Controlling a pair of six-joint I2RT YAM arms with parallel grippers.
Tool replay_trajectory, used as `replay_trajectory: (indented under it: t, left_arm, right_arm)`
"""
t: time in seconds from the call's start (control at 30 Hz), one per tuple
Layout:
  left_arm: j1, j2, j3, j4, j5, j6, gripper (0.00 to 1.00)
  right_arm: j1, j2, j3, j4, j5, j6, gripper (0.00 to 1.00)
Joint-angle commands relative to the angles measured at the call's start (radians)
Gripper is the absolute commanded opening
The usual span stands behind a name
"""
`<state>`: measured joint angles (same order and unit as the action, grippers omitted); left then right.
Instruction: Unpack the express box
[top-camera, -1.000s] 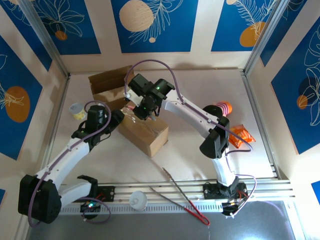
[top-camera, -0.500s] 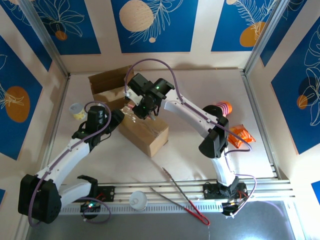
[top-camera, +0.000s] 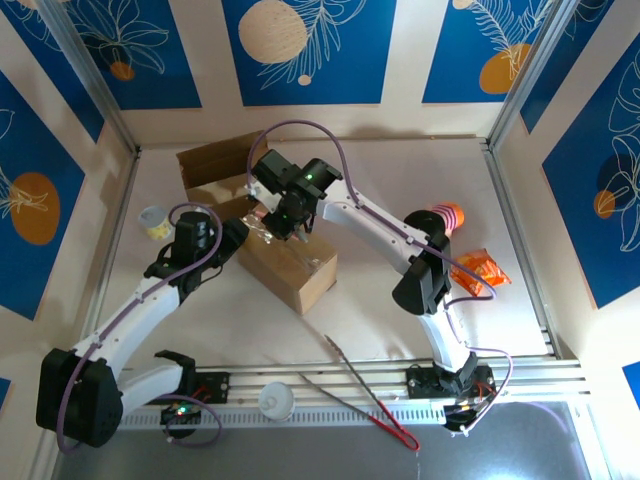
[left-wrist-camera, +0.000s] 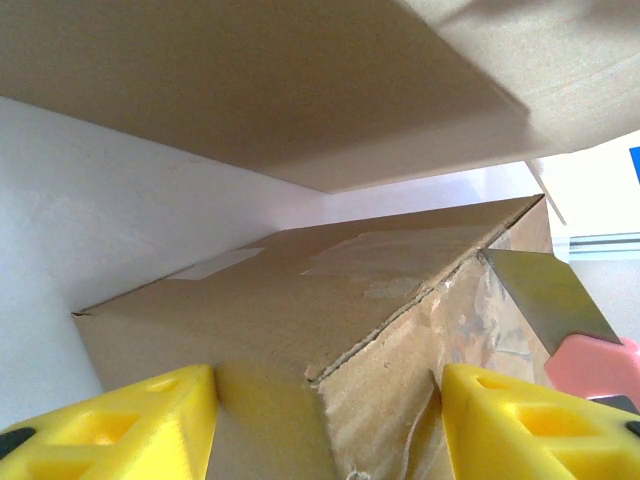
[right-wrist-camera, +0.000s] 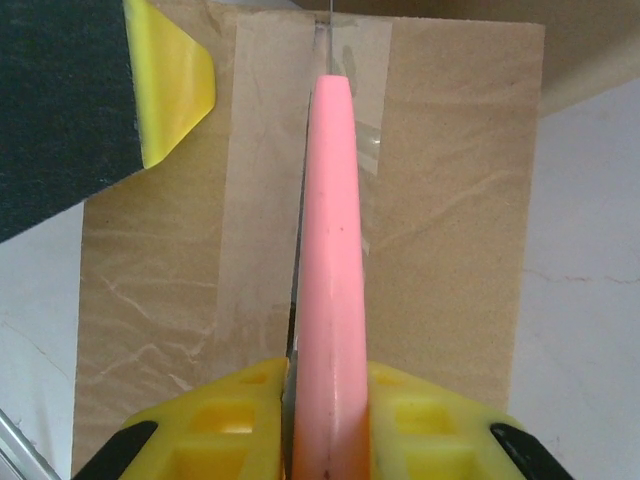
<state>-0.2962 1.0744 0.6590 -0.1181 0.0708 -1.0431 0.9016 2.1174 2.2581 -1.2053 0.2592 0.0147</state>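
Closest to the bases, red-handled tongs (top-camera: 365, 395) and a white cup (top-camera: 277, 400) on the table (top-camera: 380, 320). Farther in, left of centre, the taped express box (top-camera: 295, 265), clamped at its left end between the wide-set fingers of the left gripper (left-wrist-camera: 330, 425), with the right gripper (right-wrist-camera: 328, 425) pinching a pink knife (right-wrist-camera: 330, 220) over the tape seam (right-wrist-camera: 262, 150). Beyond, an orange packet (top-camera: 482, 268), a yellow cup (top-camera: 153, 220), an orange cup (top-camera: 448, 214) and, hindmost, an open carton (top-camera: 212, 165).
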Motion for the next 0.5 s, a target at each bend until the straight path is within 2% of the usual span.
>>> replay_trajectory:
  t: [0.0,0.47]
  left_arm:
    - [0.009,0.005,-0.031,-0.045,0.012,-0.011,0.59]
    - [0.008,0.002,-0.049,-0.074,-0.004,-0.029,0.59]
  right_arm:
    - [0.01,0.019,0.04,-0.029,0.003,0.024,0.0]
    - [0.031,0.024,0.03,-0.068,0.033,0.062,0.0]
